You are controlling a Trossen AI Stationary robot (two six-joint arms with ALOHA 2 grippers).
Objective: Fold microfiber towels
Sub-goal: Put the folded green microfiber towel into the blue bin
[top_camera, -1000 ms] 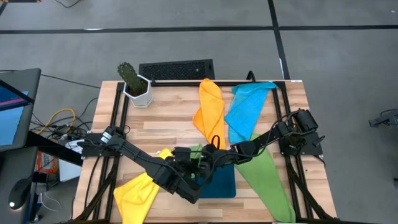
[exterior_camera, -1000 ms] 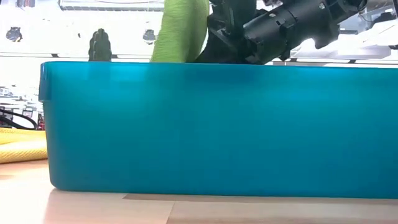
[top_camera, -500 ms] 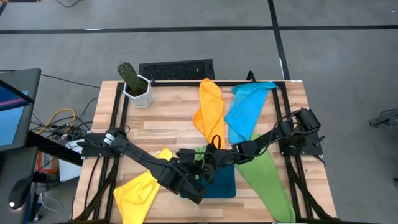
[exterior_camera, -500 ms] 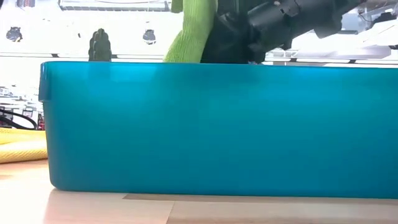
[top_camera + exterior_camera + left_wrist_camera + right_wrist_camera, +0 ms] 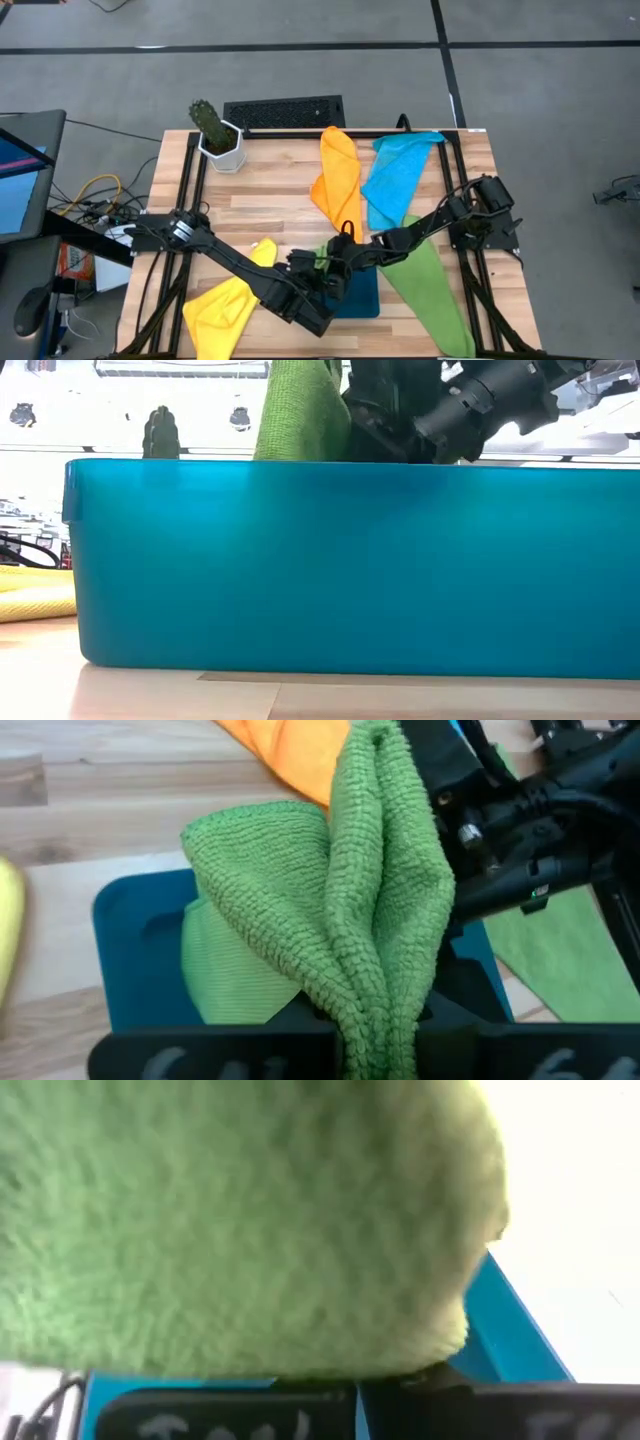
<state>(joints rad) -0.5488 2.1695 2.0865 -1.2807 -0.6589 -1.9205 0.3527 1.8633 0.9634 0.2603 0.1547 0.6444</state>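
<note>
1. Left gripper (image 5: 375, 1045) is clamped on a bunched green microfiber towel (image 5: 350, 910) hanging over the rigid dark teal rectangular tray (image 5: 358, 297).
2. Right gripper (image 5: 340, 272) sits just beside it, pressed to the same cloth; its fingers are shut.
3. Beyond both: orange towel (image 5: 337, 180), sky-blue towel (image 5: 395, 175), flat green towel (image 5: 432, 290); yellow towel (image 5: 225, 305) on the left arm's side.
4. In the low view, the tray wall hides the towel's lower end.

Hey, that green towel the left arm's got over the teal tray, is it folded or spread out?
Folded, bunched. The green towel hangs doubled in thick pleats from the left gripper, shut on it above the teal tray.
</note>
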